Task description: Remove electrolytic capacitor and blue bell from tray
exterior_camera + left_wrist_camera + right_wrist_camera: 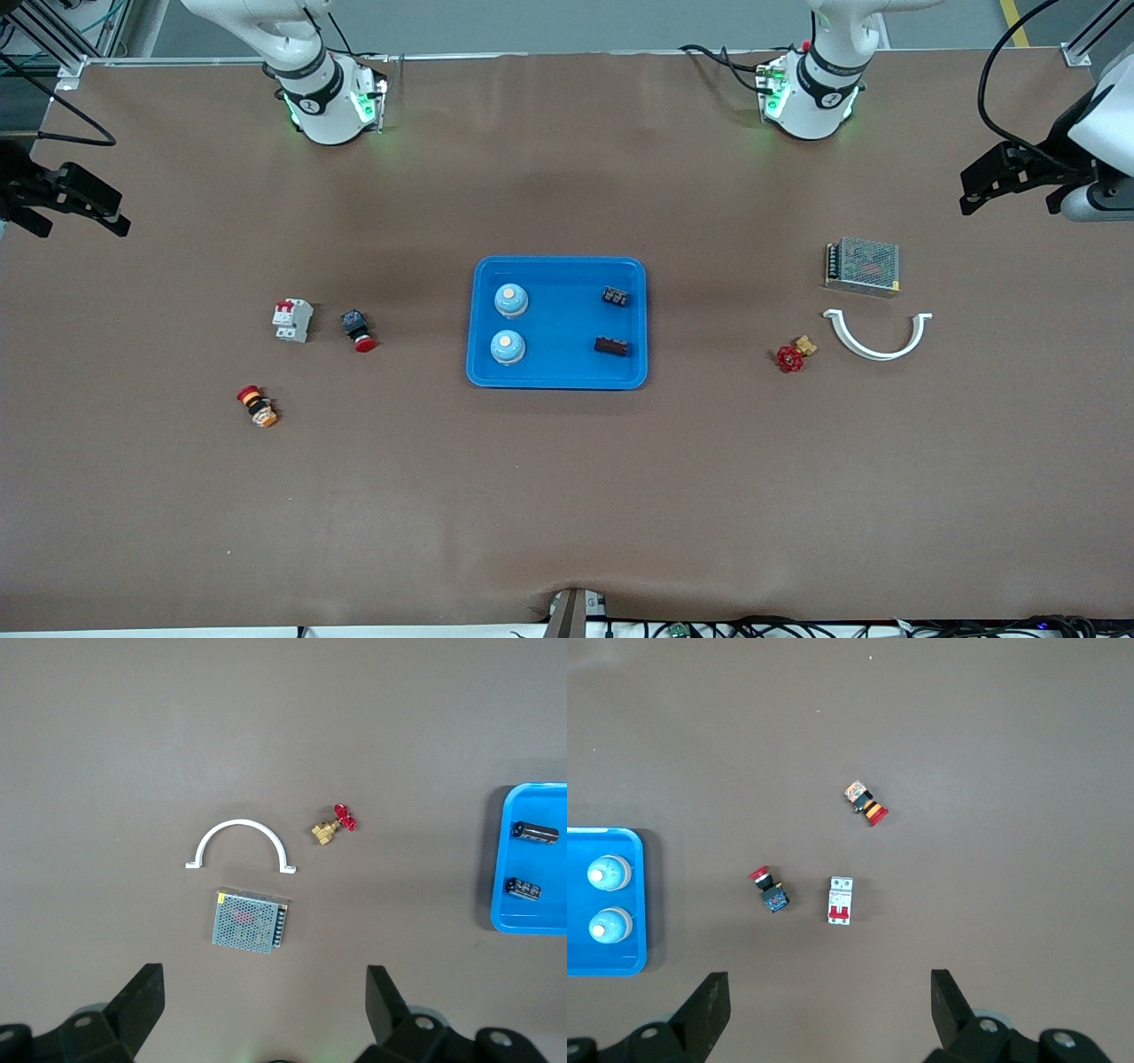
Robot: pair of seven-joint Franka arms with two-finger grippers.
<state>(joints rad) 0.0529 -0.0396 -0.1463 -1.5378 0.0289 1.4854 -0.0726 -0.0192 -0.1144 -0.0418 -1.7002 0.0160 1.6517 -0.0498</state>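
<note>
A blue tray sits mid-table. In it stand two light blue bells toward the right arm's end, and two dark capacitors lie toward the left arm's end. My left gripper is open and empty, up over the left arm's end of the table. Its wrist view shows the capacitors in the tray. My right gripper is open and empty, up over the right arm's end. Its wrist view shows the bells in the tray.
Toward the right arm's end lie a white circuit breaker, a red push button and an emergency stop button. Toward the left arm's end lie a mesh power supply, a white half-ring clamp and a red-handled valve.
</note>
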